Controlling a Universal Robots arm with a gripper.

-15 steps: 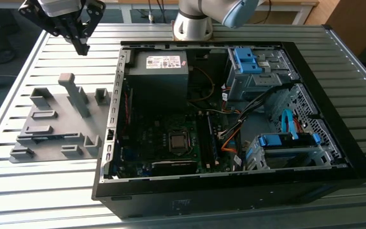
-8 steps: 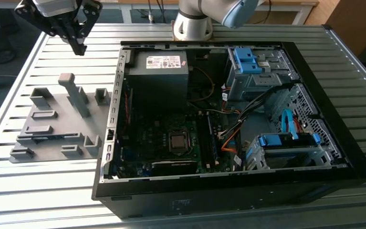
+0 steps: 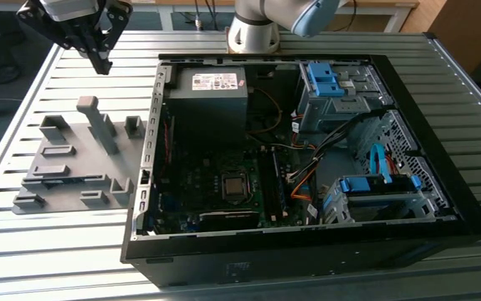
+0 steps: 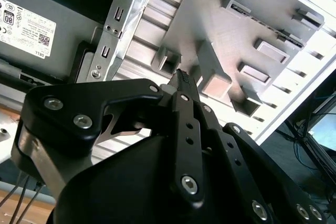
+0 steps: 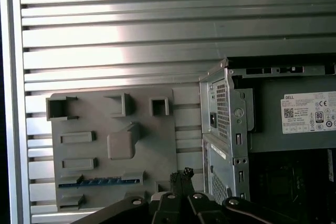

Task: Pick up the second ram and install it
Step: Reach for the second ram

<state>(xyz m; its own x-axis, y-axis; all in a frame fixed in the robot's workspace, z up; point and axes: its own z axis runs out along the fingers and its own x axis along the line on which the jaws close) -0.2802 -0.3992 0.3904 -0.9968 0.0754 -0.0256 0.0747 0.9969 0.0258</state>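
On the slatted aluminium tabletop, first wrist view: one grey moulded fixture tray, set just beside the side wall of an open black computer case with a grey power supply box inside.
- Item of the task: the second ram, a thin, long blue strip standing on edge in a long slot of the tray. The slot is at the tray's end away from its row of three open brackets, past the tall grey post.
- Small darker marks run along the strip. Chips and sticker cannot be made out from this edge-on angle.
- Black gripper: fingers drawn together, nothing between them, tips clear of the strip.

Exterior view: gripper raised over the tray's case-facing side at the exterior view's left. It hangs high above the tray, well apart from the ram's slot near the tray's near edge. Case lies open on its side, taking the table's middle and the exterior view's right.

Second wrist view: gripper fingers meeting in one narrow tip, empty, seen against the tray and post.

Status, as judged: pick-up stage, not yet begun. The ram sits ungrasped in its slot and installation is outstanding.

Requirement, as judged: a grasp calls for parted fingers set across the strip's two flat faces, squarely above the slot, and a straight lift. The board looks thin and would likely snag or flex if taken askew.
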